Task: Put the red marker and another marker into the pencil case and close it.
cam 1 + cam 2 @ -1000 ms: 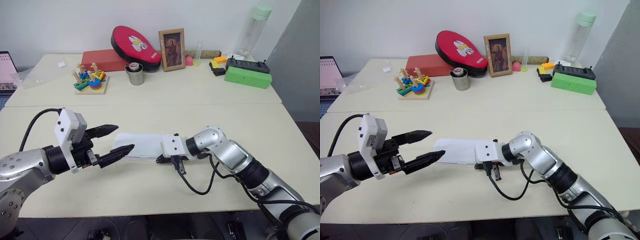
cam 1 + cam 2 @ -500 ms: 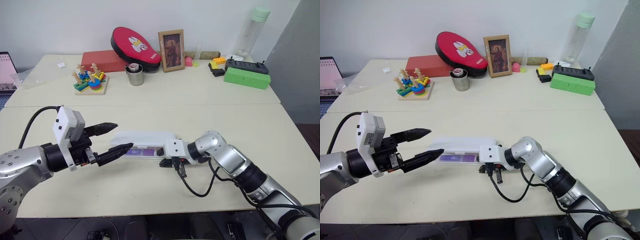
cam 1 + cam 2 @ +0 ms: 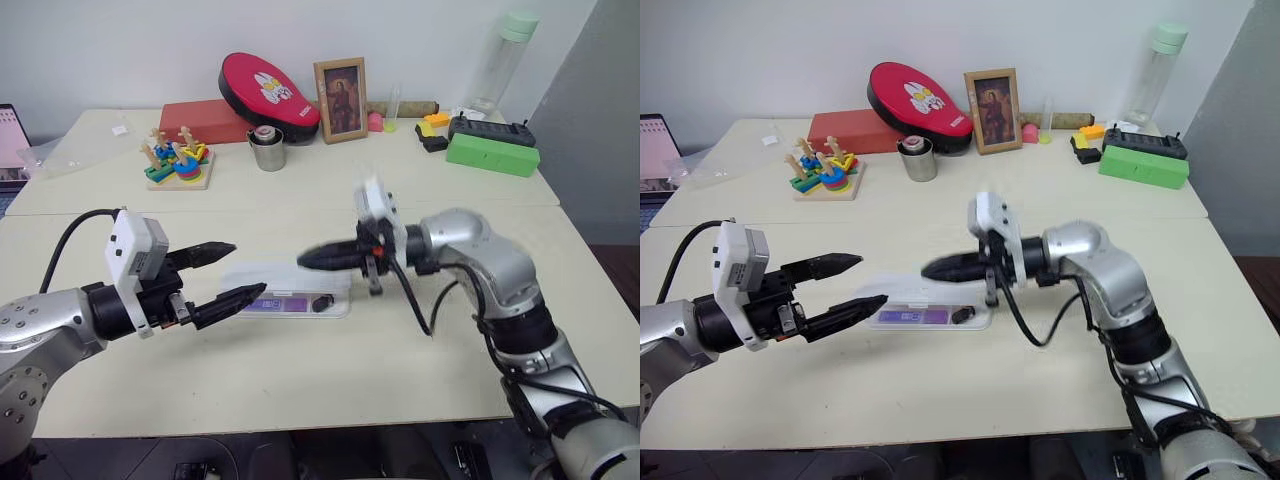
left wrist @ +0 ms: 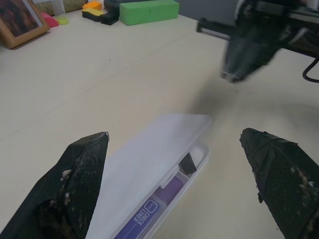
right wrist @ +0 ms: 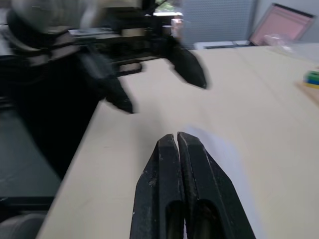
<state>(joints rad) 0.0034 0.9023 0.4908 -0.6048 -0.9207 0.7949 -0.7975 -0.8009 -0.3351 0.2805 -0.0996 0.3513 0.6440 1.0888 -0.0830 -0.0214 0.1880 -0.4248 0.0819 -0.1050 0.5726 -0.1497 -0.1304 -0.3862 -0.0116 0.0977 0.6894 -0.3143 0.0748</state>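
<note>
The left gripper [image 3: 225,272] hovers over the near table about midway across it, its two black fingers spread wide with nothing between them, aimed at the near end of the pencil case [image 3: 290,295]. The case lies flat on the near table, about midway between front and back edges. A second ago its white lid was down with the right arm resting on it; now the lid is off the tray and the inside shows. In the tray lies the lavender marker [image 3: 281,303], with a small dark piece beside it at the far end; in the left wrist view the lid [image 4: 149,174] stands tilted above the tray, only partly raised. The red marker I cannot make out in the case. The right gripper [image 3: 318,260] has risen clear of the case and now hangs above it, fingers pressed together and holding nothing. So the case looks open again, not closed; judging from this, the closing step is not yet finished and the red marker's place needs checking.
</note>
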